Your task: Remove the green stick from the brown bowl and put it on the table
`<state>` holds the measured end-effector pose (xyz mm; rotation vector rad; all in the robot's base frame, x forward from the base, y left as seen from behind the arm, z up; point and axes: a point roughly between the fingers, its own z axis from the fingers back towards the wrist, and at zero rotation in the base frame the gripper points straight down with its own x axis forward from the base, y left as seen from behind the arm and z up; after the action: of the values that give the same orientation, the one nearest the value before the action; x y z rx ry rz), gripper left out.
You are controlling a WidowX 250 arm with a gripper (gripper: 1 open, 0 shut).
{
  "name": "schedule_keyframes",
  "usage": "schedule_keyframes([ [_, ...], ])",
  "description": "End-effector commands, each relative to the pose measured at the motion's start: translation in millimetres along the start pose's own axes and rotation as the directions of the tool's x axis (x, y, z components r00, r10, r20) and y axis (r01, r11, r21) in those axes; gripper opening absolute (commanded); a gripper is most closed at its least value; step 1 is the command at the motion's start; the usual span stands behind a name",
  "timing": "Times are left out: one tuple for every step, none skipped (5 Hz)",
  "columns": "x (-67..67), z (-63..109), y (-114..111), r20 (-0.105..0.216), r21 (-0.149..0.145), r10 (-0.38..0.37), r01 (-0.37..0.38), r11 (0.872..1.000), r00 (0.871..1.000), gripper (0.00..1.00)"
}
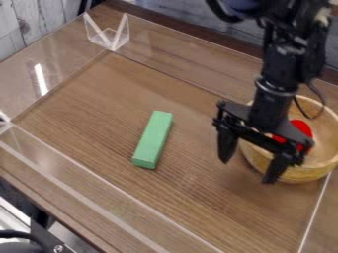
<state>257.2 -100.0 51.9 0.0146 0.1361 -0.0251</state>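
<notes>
The green stick (153, 138) lies flat on the dark wood-grain table (93, 109), left of centre and well apart from the bowl. The brown bowl (317, 170) sits at the right edge, partly hidden by the arm. A red round object (302, 131) rests inside it. My gripper (255, 163) hangs over the bowl's left rim, its two black fingers (228, 150) spread apart and empty.
Low clear acrylic walls edge the table, with a left wall (40, 79) and a front wall (79, 203). A clear folded acrylic piece (106, 32) stands at the back left. The black arm (291, 59) rises above the bowl.
</notes>
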Motion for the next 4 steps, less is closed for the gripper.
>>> schedule_keyframes([
  [4.4,-3.2,-13.4,0.037,-0.003,-0.037,0.037,0.999,0.999,0.0],
  [4.6,-15.0,-23.2,0.037,0.001,-0.062,0.062,0.998,0.997,0.0],
  [11.9,-20.0,-16.8,0.039,0.001,-0.06,0.06,0.998,0.997,0.0],
  [19.1,-20.2,-10.6,0.042,-0.001,-0.057,0.057,0.998,0.998,0.0],
])
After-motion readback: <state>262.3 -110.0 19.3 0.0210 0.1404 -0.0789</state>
